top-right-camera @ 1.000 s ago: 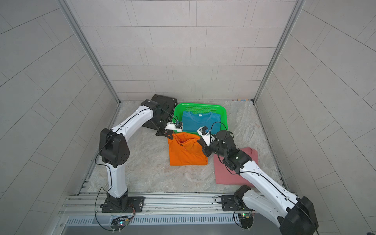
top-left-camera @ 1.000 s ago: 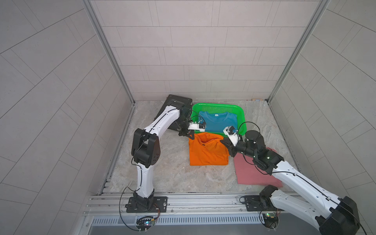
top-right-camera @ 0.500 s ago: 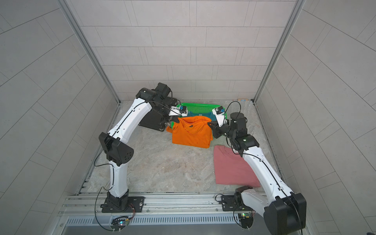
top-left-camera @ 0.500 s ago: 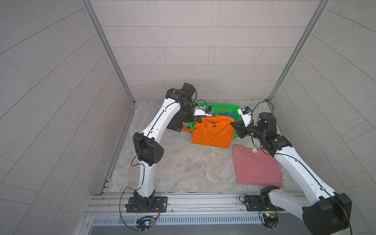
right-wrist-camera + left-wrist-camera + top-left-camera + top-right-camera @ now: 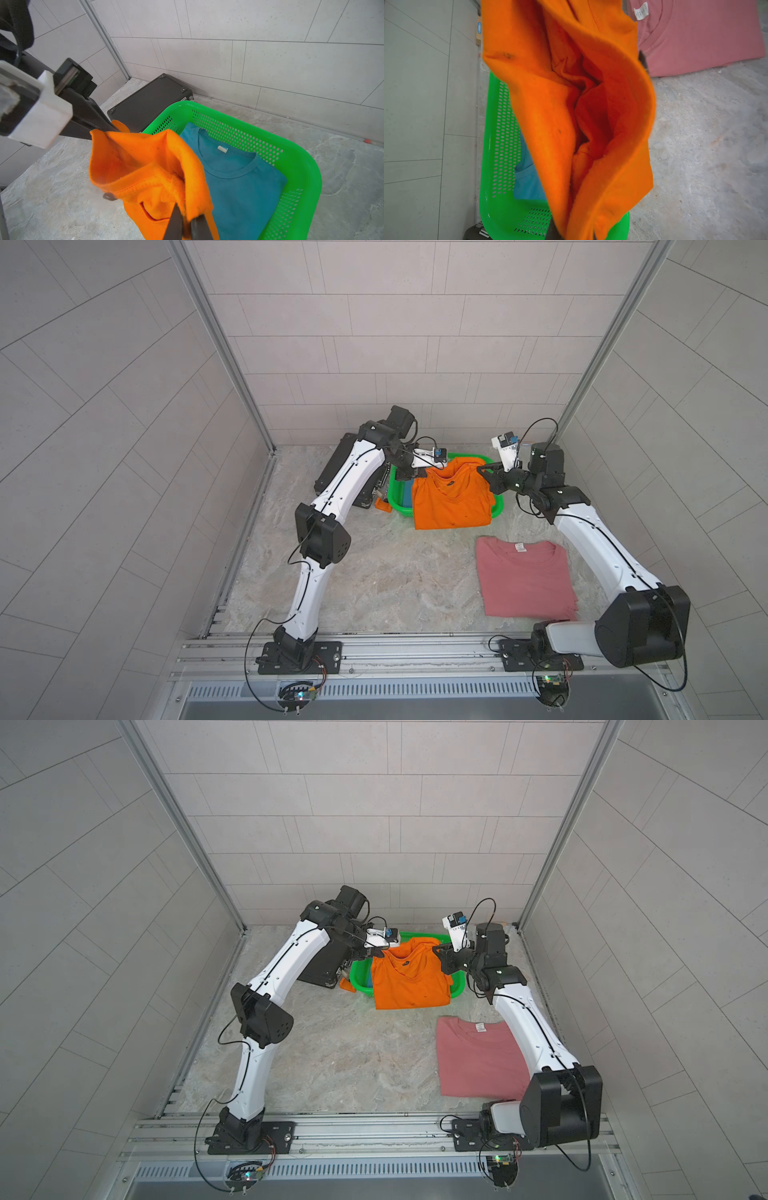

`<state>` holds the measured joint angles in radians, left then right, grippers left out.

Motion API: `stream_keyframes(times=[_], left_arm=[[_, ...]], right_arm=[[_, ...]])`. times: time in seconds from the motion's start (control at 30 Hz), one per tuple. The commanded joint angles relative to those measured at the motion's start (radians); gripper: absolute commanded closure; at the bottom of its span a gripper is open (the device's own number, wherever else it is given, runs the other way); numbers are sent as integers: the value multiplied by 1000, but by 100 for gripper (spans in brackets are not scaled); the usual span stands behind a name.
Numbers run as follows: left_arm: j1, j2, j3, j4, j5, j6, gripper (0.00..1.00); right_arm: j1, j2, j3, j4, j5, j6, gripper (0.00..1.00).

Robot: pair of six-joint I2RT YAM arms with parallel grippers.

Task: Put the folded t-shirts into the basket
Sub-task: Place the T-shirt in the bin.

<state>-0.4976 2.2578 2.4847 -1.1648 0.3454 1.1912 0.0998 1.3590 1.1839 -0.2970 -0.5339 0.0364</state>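
Sagging limply, the soft orange t-shirt is pinched at its far corners by the left gripper and the right gripper.

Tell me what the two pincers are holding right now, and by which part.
Both hold the orange t-shirt by its top edge: the left pincer at one shoulder corner, the right pincer at the other.

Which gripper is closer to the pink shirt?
The right. The right gripper pinches the orange shirt at the corner nearer the pink shirt; the left gripper pinches the opposite corner, farther away. Neither touches it.
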Motion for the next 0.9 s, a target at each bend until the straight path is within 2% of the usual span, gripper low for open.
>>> stream_keyframes(times=[0.0, 0.3, 0.63, 0.87], left_arm=[[8, 13, 3, 131, 28, -81, 100], [33, 63, 1, 222, 67, -98, 100], [44, 138, -1, 309, 23, -99, 100], [48, 139, -5, 399, -17, -171, 100]], right_arm=[[-11, 29, 54, 5, -1, -9, 100], [-22, 132, 90, 61, 3, -3, 100], [-24, 248, 93, 154, 6, 8, 100], [-26, 254, 99, 204, 22, 45, 100]])
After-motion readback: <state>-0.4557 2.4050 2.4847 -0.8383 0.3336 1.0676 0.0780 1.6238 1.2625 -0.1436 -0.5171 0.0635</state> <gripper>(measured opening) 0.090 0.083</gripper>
